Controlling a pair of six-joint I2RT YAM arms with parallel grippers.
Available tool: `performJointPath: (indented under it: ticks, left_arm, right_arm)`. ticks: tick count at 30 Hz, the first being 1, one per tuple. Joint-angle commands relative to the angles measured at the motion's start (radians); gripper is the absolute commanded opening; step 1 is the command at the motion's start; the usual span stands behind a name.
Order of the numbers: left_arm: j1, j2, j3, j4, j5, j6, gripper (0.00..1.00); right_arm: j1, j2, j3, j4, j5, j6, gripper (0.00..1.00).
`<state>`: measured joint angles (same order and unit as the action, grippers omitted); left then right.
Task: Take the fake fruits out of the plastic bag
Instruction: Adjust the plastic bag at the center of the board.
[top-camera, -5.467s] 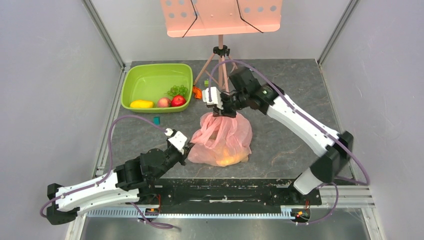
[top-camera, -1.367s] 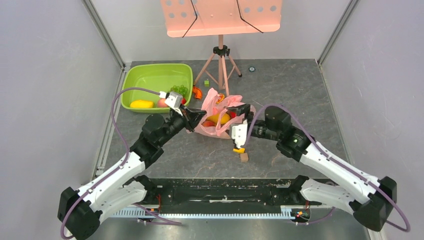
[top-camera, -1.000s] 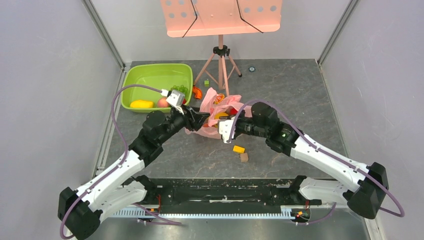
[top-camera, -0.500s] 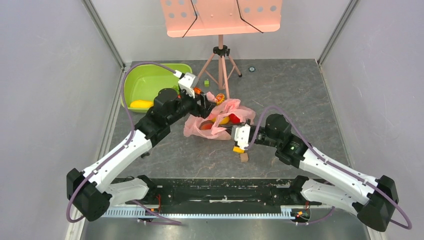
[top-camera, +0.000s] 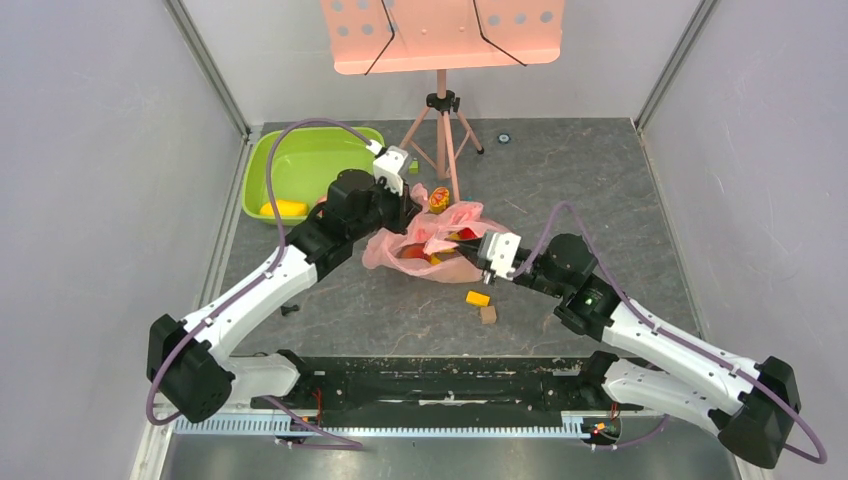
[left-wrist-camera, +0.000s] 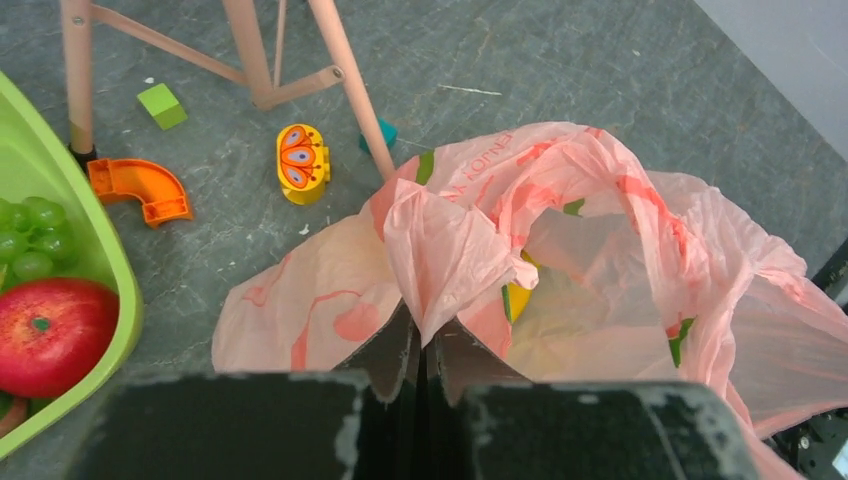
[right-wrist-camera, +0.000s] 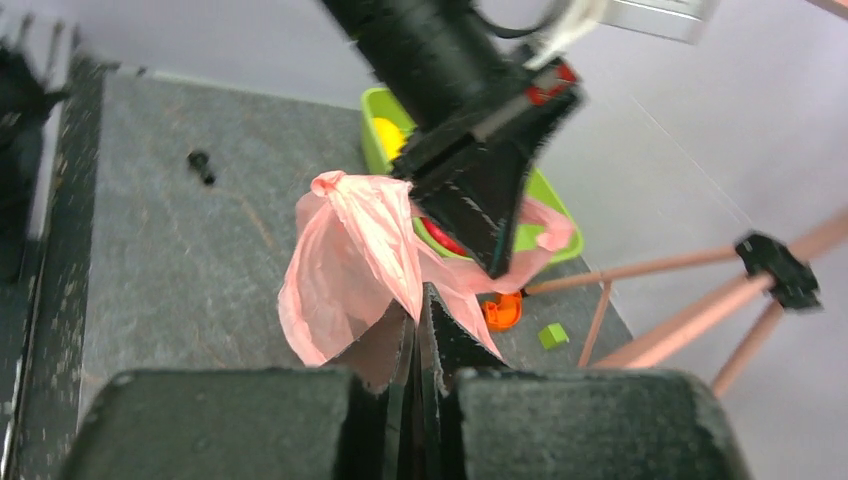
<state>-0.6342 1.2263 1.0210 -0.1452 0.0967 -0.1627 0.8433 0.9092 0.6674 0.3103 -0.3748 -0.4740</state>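
Top external view: the plastic bag (top-camera: 430, 240) lies slumped on the desk just beside the lime-green basin (top-camera: 300, 172), on the basin's right in this view, with its mouth upward. The left fingers (left-wrist-camera: 392, 358) are pressed together on a fold of the bag's rim on the side facing the basin. The right fingers (right-wrist-camera: 380, 350) pinch a loose flap of the bag over the middle of its mouth. The fake fruits (left-wrist-camera: 517, 298), showing yellow and red through the film, sit below both pinches. Neither arm is free to reach in, so you will probably need to draw the pinches apart or lift and tip the bag. The left arm is nearer the basin.
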Motion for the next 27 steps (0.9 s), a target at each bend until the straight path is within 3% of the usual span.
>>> performJointPath:
  ticks: [1, 6, 11, 20, 22, 27]
  left_arm:
    - [0.004, 0.014, 0.092, -0.017, -0.071, -0.002, 0.02]
    - [0.012, -0.003, 0.096, 0.055, -0.203, -0.052, 0.02]
    - [0.012, -0.129, -0.093, 0.304, -0.179, -0.121, 0.02]
    - [0.012, -0.404, -0.577, 0.839, -0.202, -0.298, 0.02]
    - [0.011, -0.442, -0.644, 0.907, -0.194, -0.331, 0.02]
    - [0.011, -0.530, -0.729, 0.954, -0.148, -0.325, 0.02]
  right_arm:
    - [0.004, -0.021, 0.003, 0.189, 0.320, 0.275, 0.00]
    - [0.002, 0.034, 0.123, 0.118, 0.751, 0.508, 0.00]
    - [0.001, -0.009, 0.104, 0.079, 0.975, 0.779, 0.00]
    - [-0.001, -0.252, -0.153, 0.008, 1.192, 1.279, 0.00]
    - [0.000, -0.317, -0.220, -0.058, 1.233, 1.407, 0.00]
    - [-0.001, -0.453, -0.327, -0.127, 1.236, 1.507, 0.00]
